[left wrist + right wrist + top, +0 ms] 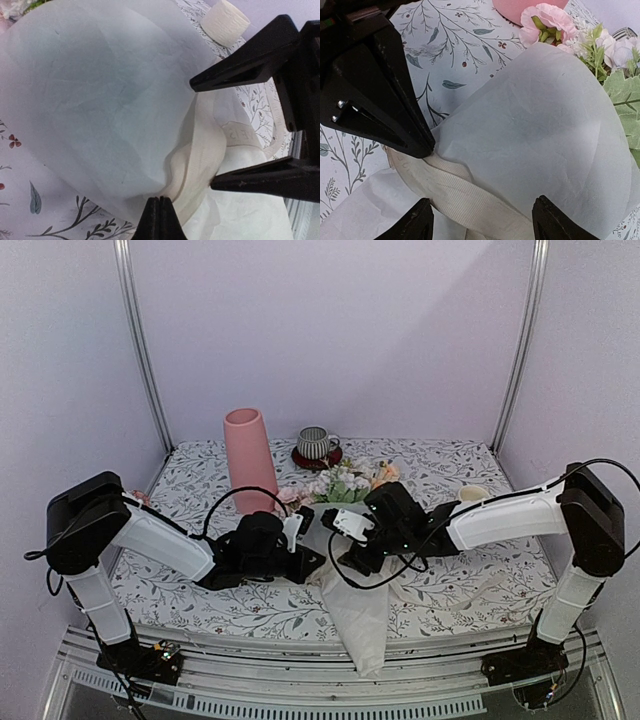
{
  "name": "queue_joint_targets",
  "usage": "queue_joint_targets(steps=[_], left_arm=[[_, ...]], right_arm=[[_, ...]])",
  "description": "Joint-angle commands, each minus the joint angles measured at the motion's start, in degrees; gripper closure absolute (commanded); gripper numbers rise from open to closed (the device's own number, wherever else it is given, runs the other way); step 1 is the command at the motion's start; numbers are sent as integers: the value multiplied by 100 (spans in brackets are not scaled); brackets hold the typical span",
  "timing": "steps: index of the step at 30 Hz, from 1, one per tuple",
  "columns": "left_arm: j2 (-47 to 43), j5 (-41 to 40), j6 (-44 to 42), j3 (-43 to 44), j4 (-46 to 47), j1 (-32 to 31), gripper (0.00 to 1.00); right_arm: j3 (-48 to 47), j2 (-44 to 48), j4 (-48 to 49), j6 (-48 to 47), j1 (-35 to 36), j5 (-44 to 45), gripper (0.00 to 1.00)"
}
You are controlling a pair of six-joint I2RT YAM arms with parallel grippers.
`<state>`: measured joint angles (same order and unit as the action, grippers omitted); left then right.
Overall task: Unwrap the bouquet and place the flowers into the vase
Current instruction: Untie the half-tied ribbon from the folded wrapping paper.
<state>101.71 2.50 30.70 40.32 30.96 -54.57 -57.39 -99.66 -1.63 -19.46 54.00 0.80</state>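
Note:
The bouquet (345, 540) lies mid-table, its white paper cone (360, 625) hanging over the front edge. The flowers (345, 480) show pink, peach and white blooms at the far end, also seen in the right wrist view as pink blooms (545, 22). A cream ribbon (465, 197) circles the paper (100, 100). My left gripper (160, 207) is shut, its tips pressed against the wrap where the ribbon (200, 155) sits. My right gripper (485, 225) is open, one finger on each side of the ribbon. The two grippers (318, 528) meet over the cone. The pink vase (250, 458) stands upright at the back left.
A grey striped mug (317, 443) sits on a dark red coaster behind the blooms. A cream roll (472, 494) stands at the right, beside my right arm. The floral tablecloth (450, 580) ends at a metal rail along the front.

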Motion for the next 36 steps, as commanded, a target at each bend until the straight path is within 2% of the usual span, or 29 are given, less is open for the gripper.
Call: queue_joint_targets(steps=[1,13,23,27,31,36], left_arm=[[-46,-10,8,-67,103,15,100],[-36,-14,17,-68,102,16,100],[-37,-70,125,-128,133,69,100],[4,-26,132,-114,147,86,100],[30,2,130,-111,155,103,100],[24,19,131,-116,164,104,100]], right_arm=[[-132,-169,179,-246,66,79,29],[51,-212,291,-504,186,279,25],[155,-70,934,-661,318,646,29],[98,-110,976,-762,326,631,37],[54,-155,975,-787,335,600,48],[14,-206,923,-834,362,558,57]])
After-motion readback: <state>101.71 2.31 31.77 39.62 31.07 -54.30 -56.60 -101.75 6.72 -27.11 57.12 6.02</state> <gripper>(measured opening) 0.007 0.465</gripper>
